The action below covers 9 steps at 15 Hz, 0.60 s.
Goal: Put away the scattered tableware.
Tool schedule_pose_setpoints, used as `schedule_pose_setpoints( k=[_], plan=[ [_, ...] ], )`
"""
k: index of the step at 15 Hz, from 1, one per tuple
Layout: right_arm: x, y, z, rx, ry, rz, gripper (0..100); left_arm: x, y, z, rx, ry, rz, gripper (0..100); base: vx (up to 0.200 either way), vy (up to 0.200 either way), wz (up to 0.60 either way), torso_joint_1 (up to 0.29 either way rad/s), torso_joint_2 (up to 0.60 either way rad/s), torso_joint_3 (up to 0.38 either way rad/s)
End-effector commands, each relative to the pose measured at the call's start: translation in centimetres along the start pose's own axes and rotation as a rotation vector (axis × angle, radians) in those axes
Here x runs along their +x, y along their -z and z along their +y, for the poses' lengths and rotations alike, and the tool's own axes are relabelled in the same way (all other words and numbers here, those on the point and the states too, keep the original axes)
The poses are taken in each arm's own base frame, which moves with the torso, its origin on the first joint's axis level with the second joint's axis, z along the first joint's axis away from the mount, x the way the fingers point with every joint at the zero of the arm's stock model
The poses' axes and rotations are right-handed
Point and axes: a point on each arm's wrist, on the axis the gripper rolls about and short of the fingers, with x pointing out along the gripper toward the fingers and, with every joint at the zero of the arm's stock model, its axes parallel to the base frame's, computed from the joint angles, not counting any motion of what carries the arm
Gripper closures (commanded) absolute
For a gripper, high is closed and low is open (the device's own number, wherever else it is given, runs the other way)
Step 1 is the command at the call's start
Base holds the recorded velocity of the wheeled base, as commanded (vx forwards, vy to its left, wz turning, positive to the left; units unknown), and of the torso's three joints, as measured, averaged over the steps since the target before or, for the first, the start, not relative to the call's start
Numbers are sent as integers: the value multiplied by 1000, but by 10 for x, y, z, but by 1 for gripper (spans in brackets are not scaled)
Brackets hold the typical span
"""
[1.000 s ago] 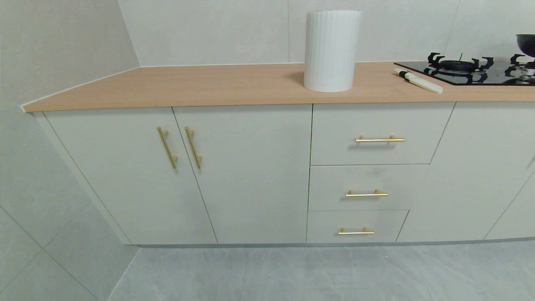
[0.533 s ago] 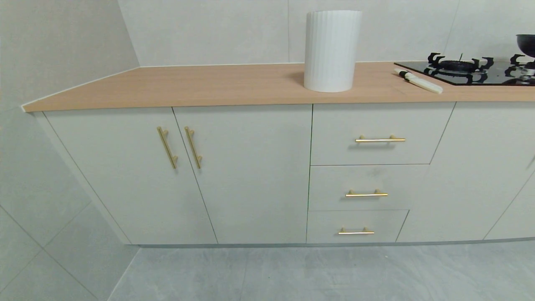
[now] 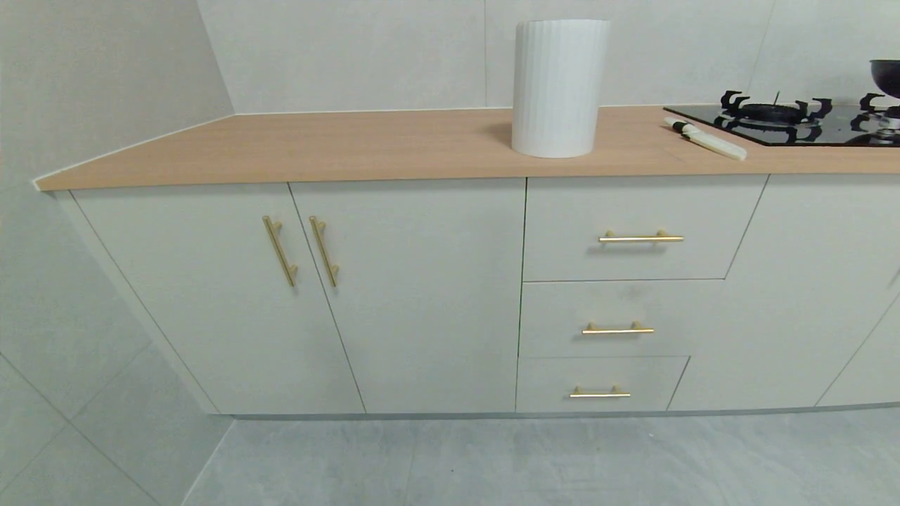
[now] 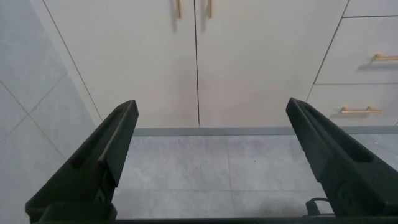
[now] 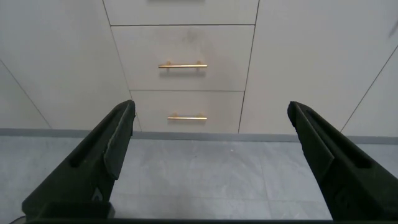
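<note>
A pale cabinet run (image 3: 422, 295) spans the head view, with two doors on the left and a stack of three drawers (image 3: 619, 309) to their right, all fitted with slim brass handles (image 3: 640, 239). A wooden countertop (image 3: 351, 144) lies across it, running into the tiled corner on the left. At the far right a black glass hob (image 3: 773, 133) with dark burner grates is set into the wood, and a dark pot (image 3: 887, 74) shows at the picture's edge.

A tall white ribbed cylinder (image 3: 559, 88) stands upright on the countertop above the drawers. Between it and the hob lies the knife (image 3: 705, 139) — the one loose piece of tableware on the worktop. It is long and narrow, cream-white along most of its length, with a dark band near the end that points toward the back wall. It lies flat at a slant just beside the hob's near corner, well apart from the cylinder.

The left gripper (image 4: 211, 106) hangs low over the grey floor facing the two doors, its dark fingers (image 4: 115, 143) spread wide with nothing between them. The right gripper (image 5: 211, 106) hangs likewise before the lower drawers — fingers (image 5: 112, 146) wide apart, holding nothing.
</note>
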Motion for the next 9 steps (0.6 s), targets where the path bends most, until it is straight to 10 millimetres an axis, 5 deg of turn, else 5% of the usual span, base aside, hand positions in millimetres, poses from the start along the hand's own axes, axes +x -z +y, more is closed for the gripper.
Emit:
schedule_pose_setpoints(
  k=[1, 9],
  plan=[
    [0, 0, 0, 0, 0, 2, 0, 0, 0, 0, 0, 0, 1, 0, 200, 0, 0, 2, -12, 2],
    [0, 0, 0, 0, 0, 2, 0, 0, 0, 0, -2, 0, 1, 0, 200, 0, 0, 2, 1, 4]
  ],
)
